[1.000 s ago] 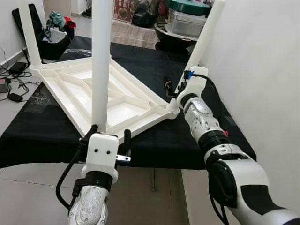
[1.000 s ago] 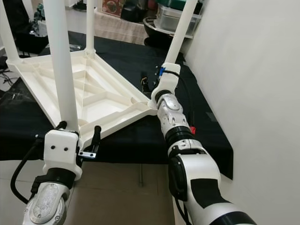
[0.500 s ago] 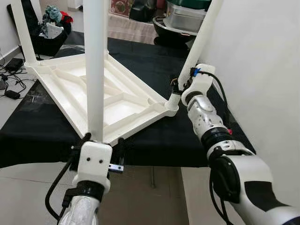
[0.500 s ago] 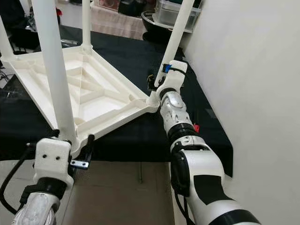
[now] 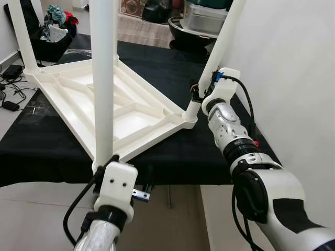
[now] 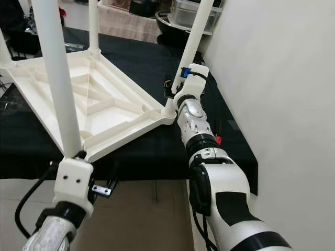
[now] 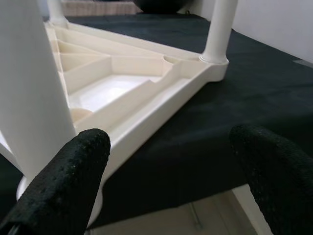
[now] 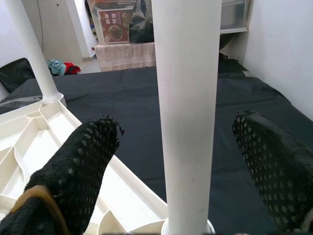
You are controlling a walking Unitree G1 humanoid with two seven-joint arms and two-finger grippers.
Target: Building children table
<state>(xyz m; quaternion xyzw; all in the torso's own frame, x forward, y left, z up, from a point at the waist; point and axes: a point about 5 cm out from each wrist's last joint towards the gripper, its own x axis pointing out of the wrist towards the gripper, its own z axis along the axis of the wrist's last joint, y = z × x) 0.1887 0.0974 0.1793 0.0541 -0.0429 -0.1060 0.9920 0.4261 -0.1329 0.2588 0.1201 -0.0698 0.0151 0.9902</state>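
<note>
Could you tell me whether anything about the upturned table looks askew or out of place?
Yes. The white plastic tabletop lies upside down on the black cloth, and its near corner, with one round white leg, juts past the cloth's front edge by the left gripper.

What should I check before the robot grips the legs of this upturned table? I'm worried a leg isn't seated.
1. Tabletop lies upside down, flat on the black cloth: ok.
2. Near leg stands upright in its corner socket: ok, though how tightly it sits cannot be told.
3. Right-hand leg stands in its socket: ok by eye; tightness cannot tell.
4. Right claw is open with that leg centred between its fingers: ok.
5. Left claw is open, but the near leg lies beside one finger, not centred: not ok.
6. Near corner sits right at the cloth's front edge: not ok, some risk of slipping.
</note>
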